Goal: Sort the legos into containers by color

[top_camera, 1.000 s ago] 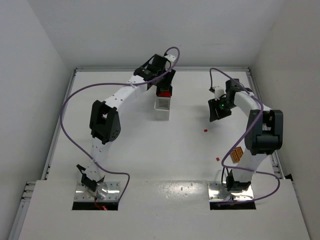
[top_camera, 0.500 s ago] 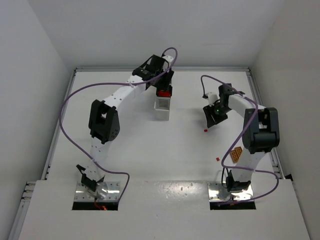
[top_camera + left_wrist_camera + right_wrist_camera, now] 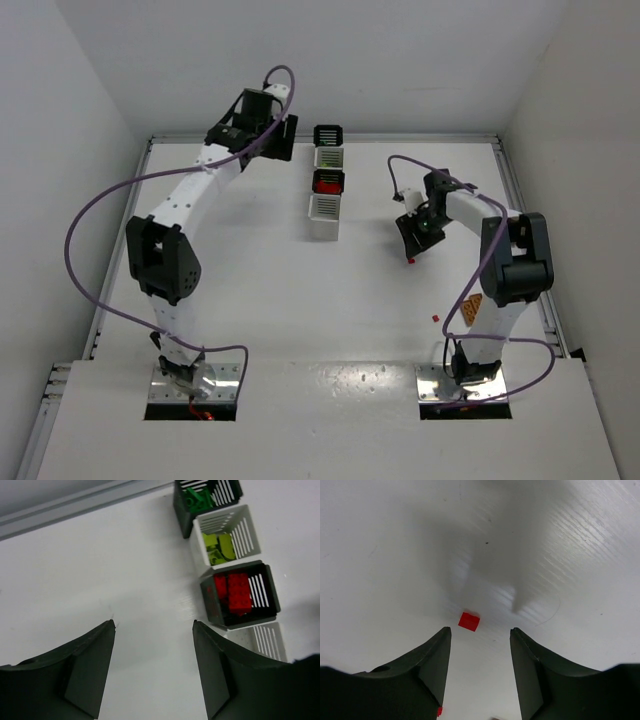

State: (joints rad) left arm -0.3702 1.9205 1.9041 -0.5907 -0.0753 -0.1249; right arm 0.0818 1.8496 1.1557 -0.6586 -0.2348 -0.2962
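Four containers (image 3: 324, 218), slatted, black and white alternating, in a row from the worktop's (image 3: 250, 290) far edge toward its centre. Contents, far to near: green legos (image 3: 197, 497); yellow-green legos (image 3: 220, 545); red legos (image 3: 235, 592); nearest white bin unreadable.
The left fingers (image 3: 90, 665) are spread and empty, over bare worktop left of the row.
The right fingers (image 3: 432, 662) are spread and empty, above a loose red lego (image 3: 469, 621) on the right half.
A second red lego (image 3: 435, 318) and orange plates (image 3: 472, 308) lie nearer the near edge.
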